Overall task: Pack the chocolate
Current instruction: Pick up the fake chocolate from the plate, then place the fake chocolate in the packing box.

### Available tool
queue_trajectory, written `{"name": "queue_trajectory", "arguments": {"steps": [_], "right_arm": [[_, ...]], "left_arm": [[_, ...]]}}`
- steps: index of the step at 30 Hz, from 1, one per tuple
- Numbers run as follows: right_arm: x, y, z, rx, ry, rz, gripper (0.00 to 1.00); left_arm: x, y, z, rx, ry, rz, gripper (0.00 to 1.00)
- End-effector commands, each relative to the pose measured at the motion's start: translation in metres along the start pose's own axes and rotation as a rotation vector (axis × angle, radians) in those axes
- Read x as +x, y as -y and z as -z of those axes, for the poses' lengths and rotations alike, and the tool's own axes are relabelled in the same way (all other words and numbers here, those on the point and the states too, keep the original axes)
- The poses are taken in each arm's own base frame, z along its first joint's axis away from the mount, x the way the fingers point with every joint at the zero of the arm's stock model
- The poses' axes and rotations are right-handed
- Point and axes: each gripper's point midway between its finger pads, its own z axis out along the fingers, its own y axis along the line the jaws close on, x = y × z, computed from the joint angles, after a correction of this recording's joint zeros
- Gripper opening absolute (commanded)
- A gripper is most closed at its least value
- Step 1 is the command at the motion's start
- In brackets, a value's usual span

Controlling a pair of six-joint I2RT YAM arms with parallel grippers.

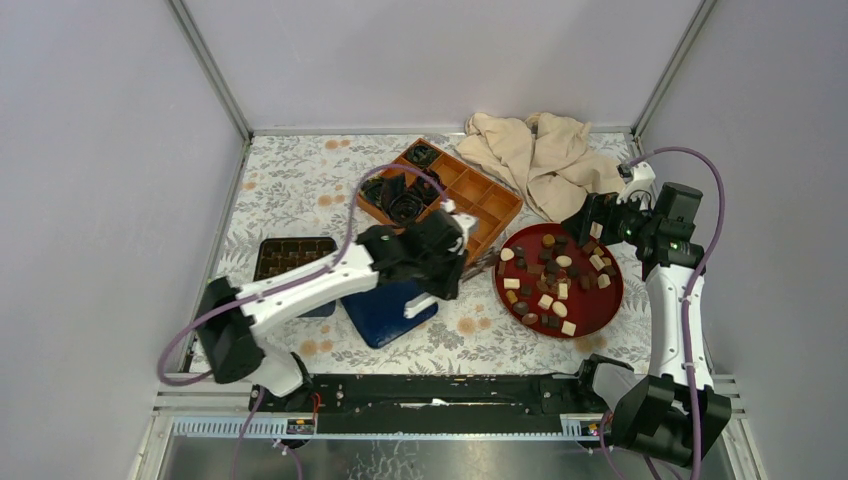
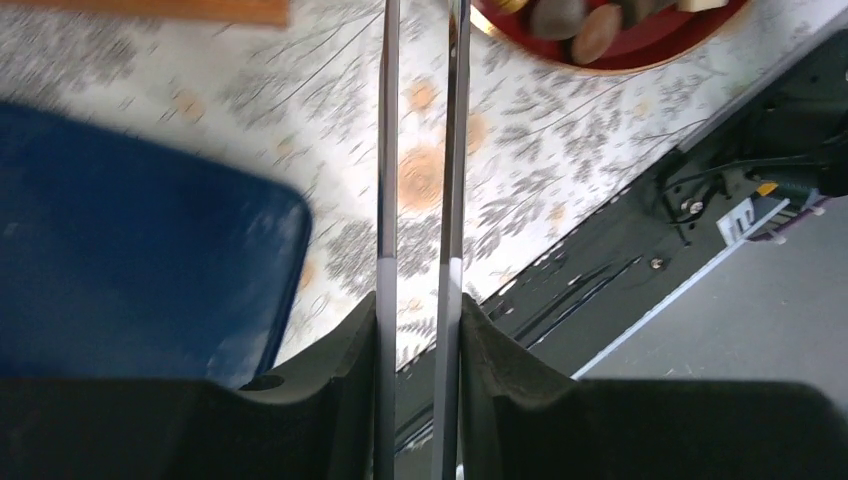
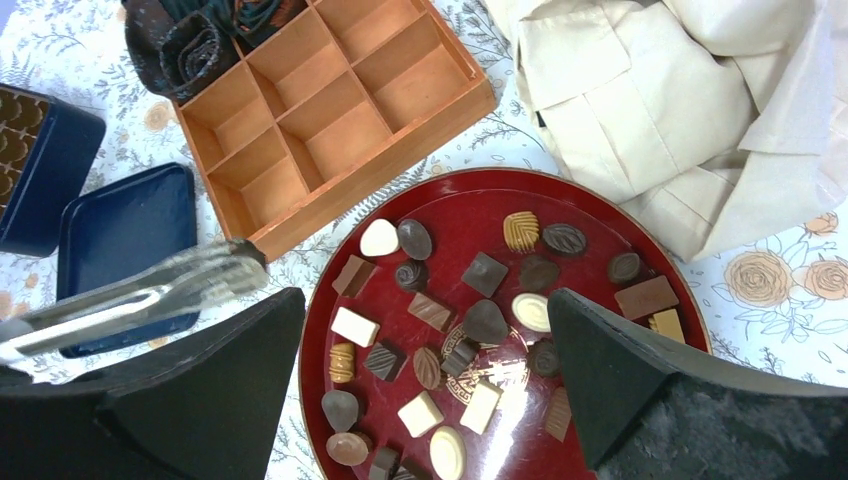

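While left gripper (image 2: 420, 310) clamps flat metal tongs (image 2: 457, 150), right gripper (image 3: 425, 300) gapes over chocolate (image 3: 486, 272) on glossy round tray (image 3: 460, 213).

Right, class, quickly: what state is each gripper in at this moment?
Left gripper: closed on the tongs.
Right gripper: open, holding nothing.

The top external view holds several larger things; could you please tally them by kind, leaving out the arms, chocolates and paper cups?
Red plate: 1
Wooden divided box: 1
Blue box: 1
Blue lid: 1
Beige cloth: 1
Tongs: 1
Total: 6
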Motion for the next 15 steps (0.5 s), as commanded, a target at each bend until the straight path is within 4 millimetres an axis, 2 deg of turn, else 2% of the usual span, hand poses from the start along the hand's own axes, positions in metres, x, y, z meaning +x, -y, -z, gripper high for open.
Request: {"name": "queue_trajectory", "arguments": {"steps": [1, 5, 8, 10, 12, 15], "right_arm": [[-0.016, -0.011, 0.005, -0.051, 0.055, 0.042, 1.00], [-0.014, -0.011, 0.003, -0.058, 0.050, 0.037, 1.00], [-0.013, -0.012, 0.003, -0.064, 0.048, 0.034, 1.00], [-0.013, -0.012, 0.002, -0.067, 0.047, 0.033, 1.00], [-0.012, -0.012, 0.002, -0.070, 0.046, 0.030, 1.00], [-0.011, -0.013, 0.001, -0.076, 0.045, 0.027, 1.00]], "left_arm": [[-0.018, -0.031, 0.043, -0.036, 0.197, 0.104, 0.00], [-0.007, -0.095, 0.089, -0.194, 0.259, 0.188, 0.00], [0.006, -0.155, 0.119, -0.365, 0.282, 0.256, 0.00], [0.018, -0.187, 0.131, -0.446, 0.271, 0.311, 0.00], [0.030, -0.210, 0.134, -0.468, 0.255, 0.367, 0.00], [0.045, -0.235, 0.136, -0.502, 0.256, 0.434, 0.00]]}}
